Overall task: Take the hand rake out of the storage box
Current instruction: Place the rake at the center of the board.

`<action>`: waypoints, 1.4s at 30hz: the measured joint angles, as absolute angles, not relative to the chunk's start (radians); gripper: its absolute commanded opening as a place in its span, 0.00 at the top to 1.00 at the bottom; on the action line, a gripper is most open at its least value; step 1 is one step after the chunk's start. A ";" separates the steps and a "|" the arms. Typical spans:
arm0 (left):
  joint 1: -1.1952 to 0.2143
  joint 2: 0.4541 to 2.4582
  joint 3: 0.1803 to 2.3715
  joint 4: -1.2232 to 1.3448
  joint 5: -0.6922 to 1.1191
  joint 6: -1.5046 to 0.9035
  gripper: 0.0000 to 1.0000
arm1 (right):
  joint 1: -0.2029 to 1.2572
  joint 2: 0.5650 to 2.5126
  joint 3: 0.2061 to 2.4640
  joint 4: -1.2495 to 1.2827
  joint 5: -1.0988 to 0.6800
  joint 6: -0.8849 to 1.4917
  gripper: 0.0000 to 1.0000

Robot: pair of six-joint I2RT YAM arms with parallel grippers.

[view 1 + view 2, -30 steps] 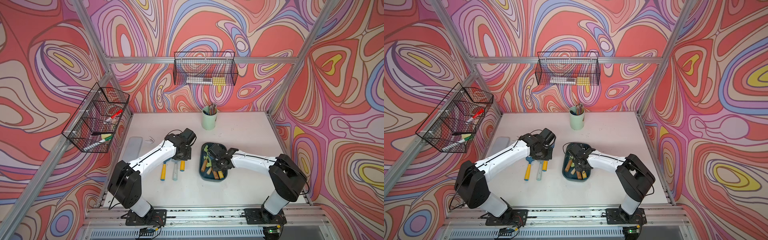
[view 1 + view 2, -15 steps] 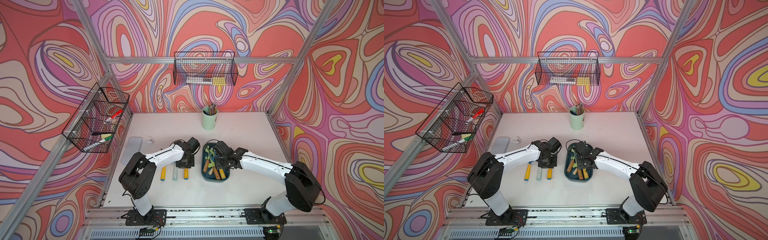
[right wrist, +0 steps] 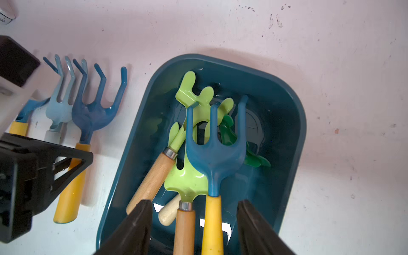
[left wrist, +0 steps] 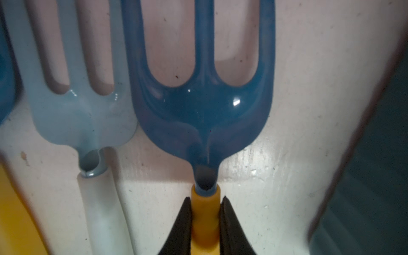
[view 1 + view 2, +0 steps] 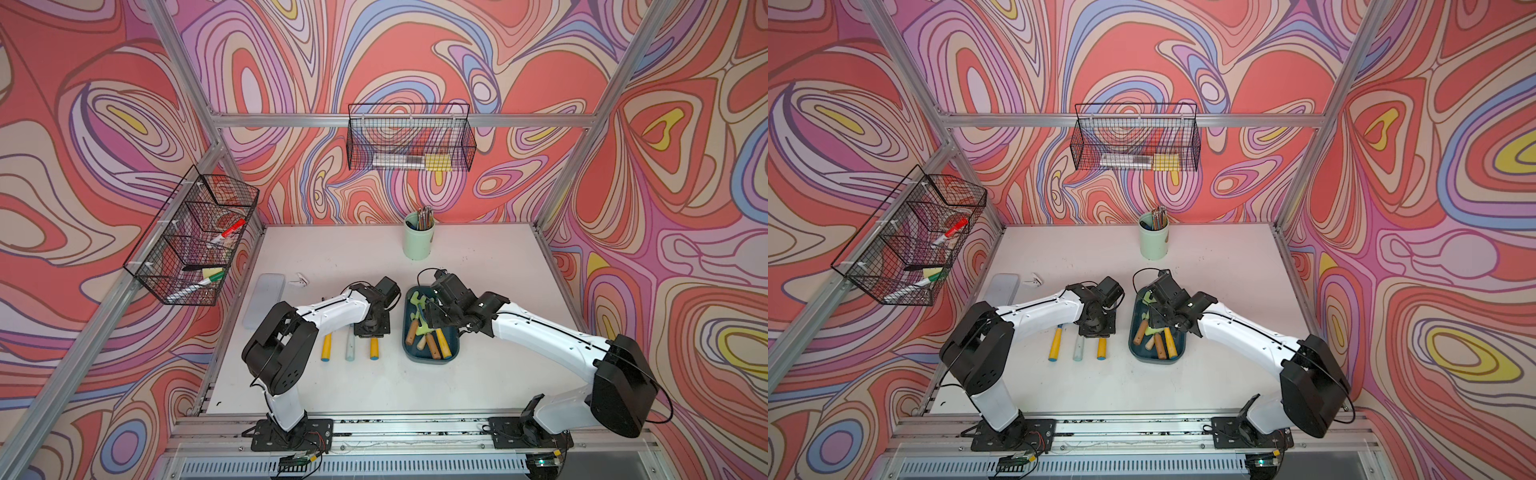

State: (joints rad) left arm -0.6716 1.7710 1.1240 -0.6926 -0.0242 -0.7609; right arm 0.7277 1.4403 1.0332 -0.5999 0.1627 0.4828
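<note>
Left claw (image 4: 205, 198) is shut tight on the yellow handle of a dark blue rake (image 4: 203, 110). That rake lies flat on the tabletop (image 5: 478, 270), out of the box, so I think the claw is just setting it down. It lies in a neat row just beside a light blue rake (image 4: 84, 114) and a third rake (image 5: 326, 347) with a yellow handle, all pointing the same way.

To the right is the storage box (image 3: 276, 99). A hand rake (image 3: 215, 152) with a blue head lies on top of the green rakes (image 3: 189, 183) inside it. The right claw (image 3: 193, 202) is open, with one jaw on each side of the yellow handle and not touching it. It looks ready to close and lift that rake out, since it is on top and easy to get.
</note>
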 measured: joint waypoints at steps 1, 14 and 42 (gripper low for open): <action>-0.673 1.776 1.122 -0.692 -0.024 -0.761 0.89 | 0.728 1.441 1.034 -0.599 0.163 0.483 0.37; -0.675 1.788 1.113 -0.680 -0.010 -0.768 0.78 | 0.728 1.441 1.062 -0.575 0.160 0.483 0.35; -0.675 1.728 1.217 -0.781 -0.062 -0.729 0.54 | 0.691 1.399 1.061 -0.643 0.165 0.514 0.34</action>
State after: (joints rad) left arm -0.6754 1.7279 1.2171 -0.7811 -0.0624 -0.7288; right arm 0.6907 1.3987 1.0607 -0.6434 0.1650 0.5144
